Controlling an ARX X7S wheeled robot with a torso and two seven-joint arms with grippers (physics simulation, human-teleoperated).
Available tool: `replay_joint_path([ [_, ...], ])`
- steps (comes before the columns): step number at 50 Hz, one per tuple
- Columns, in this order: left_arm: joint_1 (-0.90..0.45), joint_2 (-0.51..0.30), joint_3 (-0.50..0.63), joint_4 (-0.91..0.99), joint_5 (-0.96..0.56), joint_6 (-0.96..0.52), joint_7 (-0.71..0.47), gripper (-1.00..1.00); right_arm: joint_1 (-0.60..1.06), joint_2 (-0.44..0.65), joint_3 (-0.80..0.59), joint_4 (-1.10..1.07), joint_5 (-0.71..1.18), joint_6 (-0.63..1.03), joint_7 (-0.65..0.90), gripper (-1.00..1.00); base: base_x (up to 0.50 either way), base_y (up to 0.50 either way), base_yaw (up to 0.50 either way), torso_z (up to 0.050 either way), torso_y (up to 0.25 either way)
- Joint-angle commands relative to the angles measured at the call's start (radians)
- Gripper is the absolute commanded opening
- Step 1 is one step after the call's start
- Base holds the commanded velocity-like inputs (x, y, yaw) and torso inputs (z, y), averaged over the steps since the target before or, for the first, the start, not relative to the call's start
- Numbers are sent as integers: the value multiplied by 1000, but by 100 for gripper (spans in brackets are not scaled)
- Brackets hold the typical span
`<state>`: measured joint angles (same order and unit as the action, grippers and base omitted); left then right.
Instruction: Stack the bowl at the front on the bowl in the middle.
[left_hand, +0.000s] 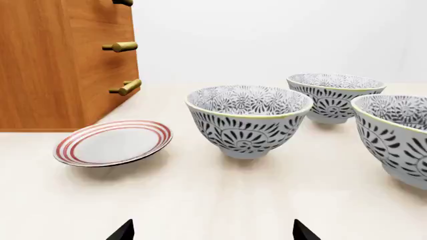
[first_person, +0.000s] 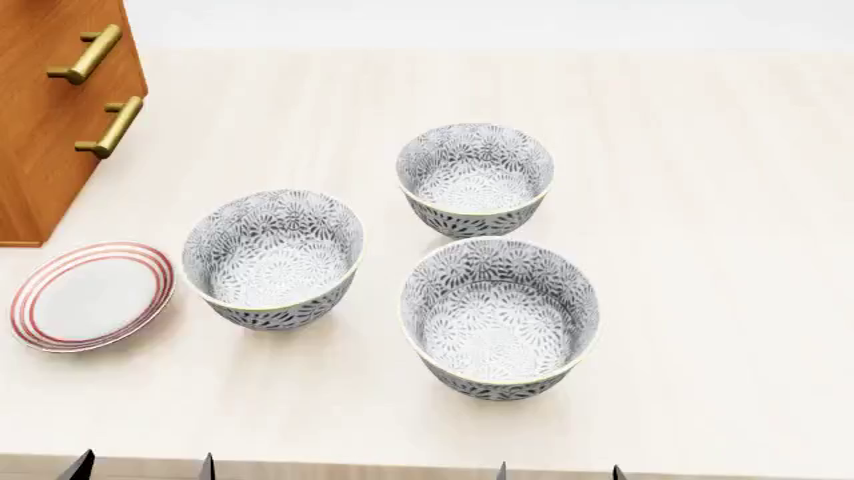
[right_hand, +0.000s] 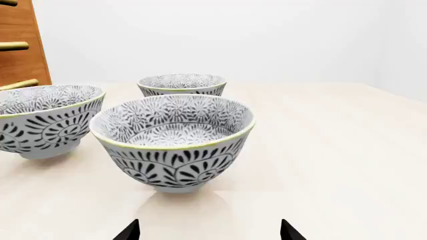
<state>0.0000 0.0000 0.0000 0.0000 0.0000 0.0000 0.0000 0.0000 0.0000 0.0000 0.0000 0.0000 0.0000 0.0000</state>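
Only leaf patterns, nothing readable, mark the front bowl (first_person: 501, 318).

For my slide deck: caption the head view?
Three patterned bowls, striped plate, wooden drawers; nothing stacked.

Head looks down, wrists low, sharing bowls (first_person: 499, 318)

Three patterned bowls (first_person: 274, 260) (first_person: 475, 180) (first_person: 501, 318); one red-striped plate (first_person: 91, 296); one wooden cabinet (first_person: 54, 110), two handles (first_person: 86, 54) (first_person: 112, 127) visible.
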Motion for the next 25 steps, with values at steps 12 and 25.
replay_joint_path([
  [12,-3,-47,55,-4,-42,-3,-53,100,-9,47,-52,-20,48,7,59,100,0,0,0,0,0],
  [25,-191,-96,75,331,-119,-555,-63,100,146,139,-13,-395,218,575,91,100,0,0,0,0,0],
])
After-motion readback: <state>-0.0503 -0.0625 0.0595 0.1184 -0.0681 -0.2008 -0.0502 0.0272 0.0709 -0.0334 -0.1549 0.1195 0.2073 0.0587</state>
